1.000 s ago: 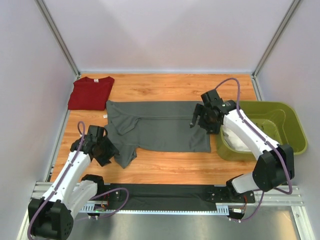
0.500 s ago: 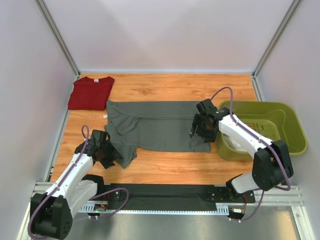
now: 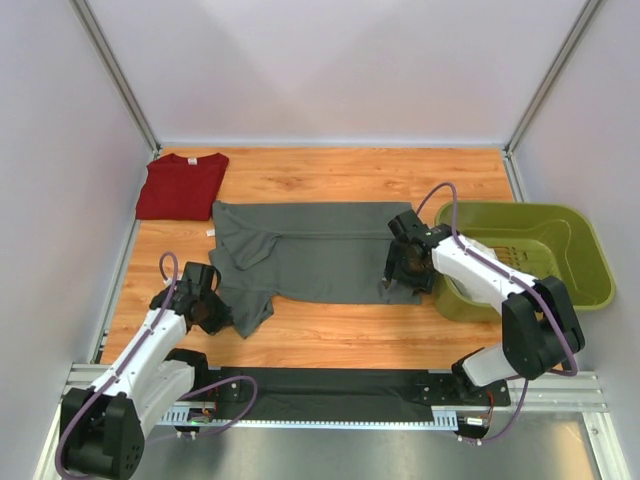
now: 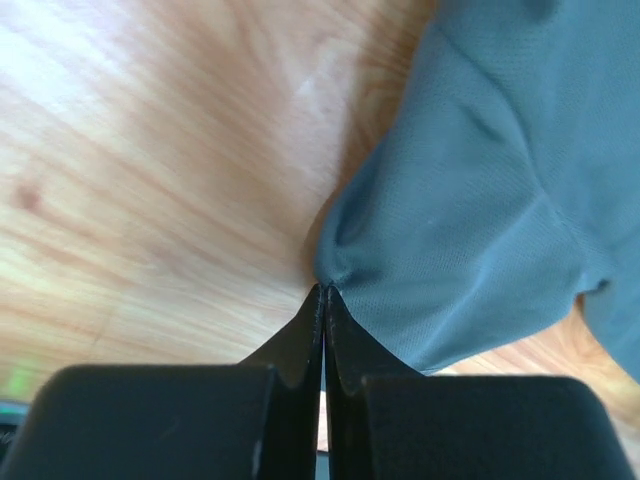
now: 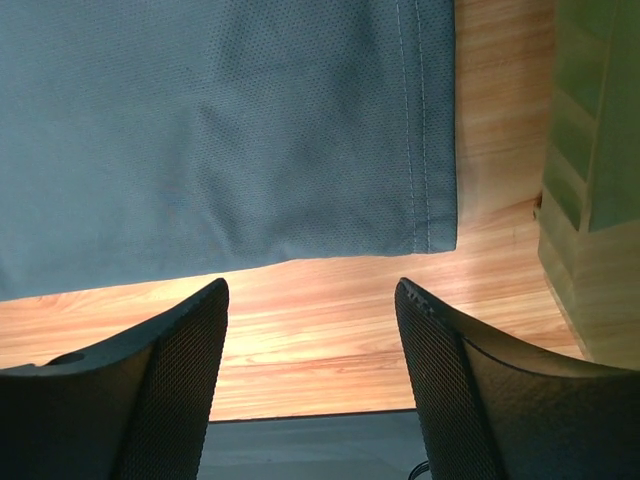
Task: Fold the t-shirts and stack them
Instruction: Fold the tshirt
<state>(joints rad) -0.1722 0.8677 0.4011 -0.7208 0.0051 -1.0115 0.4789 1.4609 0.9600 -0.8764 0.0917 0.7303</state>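
Observation:
The dark grey t-shirt [image 3: 310,250] lies spread across the middle of the wooden table, its left sleeve bunched toward the near edge. A dark red t-shirt [image 3: 180,185] sits folded at the far left corner. My left gripper [image 3: 213,310] is low at the grey shirt's near-left sleeve. In the left wrist view its jaws are shut, pinching a puckered edge of the grey fabric [image 4: 450,200] at the tips [image 4: 325,288]. My right gripper [image 3: 390,277] hangs open over the shirt's near-right hem corner [image 5: 435,235], with bare wood between its fingers [image 5: 190,340].
An olive-green basket [image 3: 575,240] stands right of the shirt, close to my right arm, and its wall shows in the right wrist view [image 5: 590,150]. A dark strip [image 3: 330,385] runs along the near table edge. Grey walls enclose the far and side edges.
My left gripper lowered onto the sleeve and closed on its edge. The right gripper came nearer and lower, down to the shirt's near-right corner, with its jaws a little narrower.

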